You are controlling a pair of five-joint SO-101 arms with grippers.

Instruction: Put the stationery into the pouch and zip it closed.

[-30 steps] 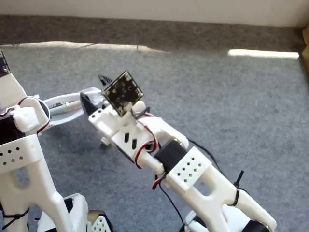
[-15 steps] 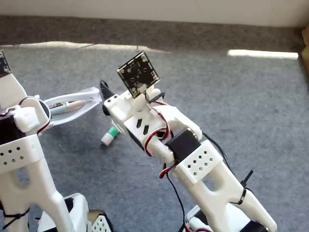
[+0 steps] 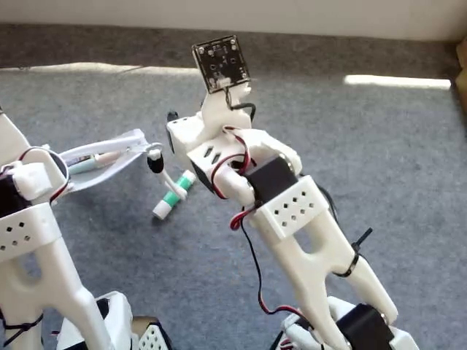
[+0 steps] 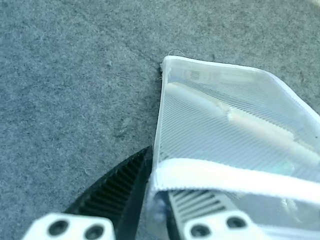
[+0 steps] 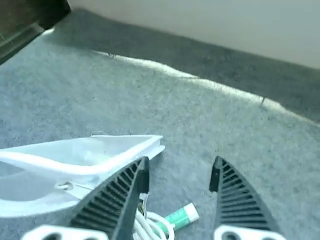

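Well, in the high view the translucent pouch (image 3: 109, 162) lies on the grey counter (image 3: 350, 146) toward the left. Its open end faces the middle, and a pen (image 3: 98, 159) shows through its side. The left arm stands over the pouch's other end. The right gripper (image 3: 164, 138) hangs at the open end with its fingers spread wide and nothing between them. A black piece on a white cord sits just beside the pouch's lip. A green-and-white marker (image 3: 174, 195) lies on the counter just outside the pouch, slanting away under the right arm's wrist. It is close to that black piece, though I cannot tell whether the two touch.

In the left wrist view, the left gripper (image 4: 155, 200) has its fingers drawn narrow onto the pouch's white-banded edge. One ribbed finger is outside the wall and the other shows through the mesh. A pale, long shape lies inside the pouch, which rests on the counter.

In the right wrist view, the right gripper's two ribbed fingers stand far apart, holding nothing. The pouch's open lip is just beside one finger. The marker lies on the counter below the gap between the fingers, outside the pouch.
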